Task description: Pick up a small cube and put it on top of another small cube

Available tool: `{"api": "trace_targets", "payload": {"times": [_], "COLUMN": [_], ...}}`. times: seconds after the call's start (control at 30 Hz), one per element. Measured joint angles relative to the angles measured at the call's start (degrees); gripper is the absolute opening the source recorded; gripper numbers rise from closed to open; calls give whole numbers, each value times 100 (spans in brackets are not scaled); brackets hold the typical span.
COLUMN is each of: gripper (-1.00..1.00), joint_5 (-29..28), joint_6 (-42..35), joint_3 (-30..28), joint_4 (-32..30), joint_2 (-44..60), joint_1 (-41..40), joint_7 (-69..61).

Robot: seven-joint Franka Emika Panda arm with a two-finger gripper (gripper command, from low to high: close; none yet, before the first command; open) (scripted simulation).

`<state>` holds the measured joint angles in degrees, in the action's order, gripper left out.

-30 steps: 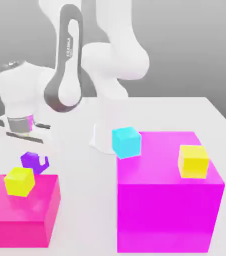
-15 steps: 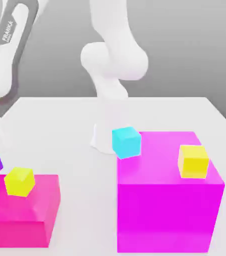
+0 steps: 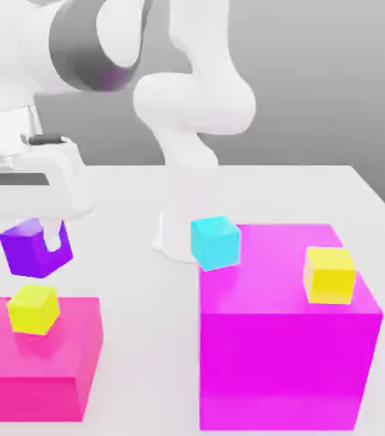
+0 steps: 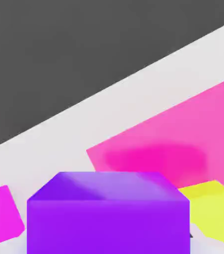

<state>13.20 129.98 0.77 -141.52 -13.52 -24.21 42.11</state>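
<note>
Exterior view: the pincer, mounted on a white arm, is closed on a small purple cube, one fingertip lying over the face toward the exterior view's right. Well apart from the pincer, toward the exterior view's right, stand a large magenta block, a cyan cube and a golden-yellow cube; the cyan cube appears at the block's edge nearer the pincer, the golden-yellow one on its top, farther from the pincer. The arm's white base rises from the pale table between the pincer and this block. Hand view: the purple cube's broad face and a paler, shaded face are presented close to the camera, together with a dark grey expanse past a slanting table edge and a magenta patch whose identity cannot be told. Supports: below the pincer in the exterior view lies a low pink block, bearing a small lemon-yellow cube on its top. Held piece: the purple cube lies at the pincer's fingertips, raised, slightly tilted as seen from outside, and apart from the lemon-yellow cube, which appears just below it; whether the two are aligned in depth cannot be told.
</note>
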Motion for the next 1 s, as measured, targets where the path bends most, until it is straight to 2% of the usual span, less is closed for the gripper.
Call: {"api": "trace_targets", "payload": {"times": [0.27,0.73,0.87,0.9,1.0], "gripper": [-100,-100,-100,100,100], "joint_5": [55,139,263,291,292], "joint_6": [-659,-1759,-1092,-883,-883], "joint_3": [898,2165,2440,2492,2492], "joint_4": [-36,-426,-911,-1045,-1045], "joint_2": [-932,-2137,-1980,-1905,-1905], "joint_1": [240,198,222,226,226], "joint_7": [1933,5137,5346,5352,5352]}}
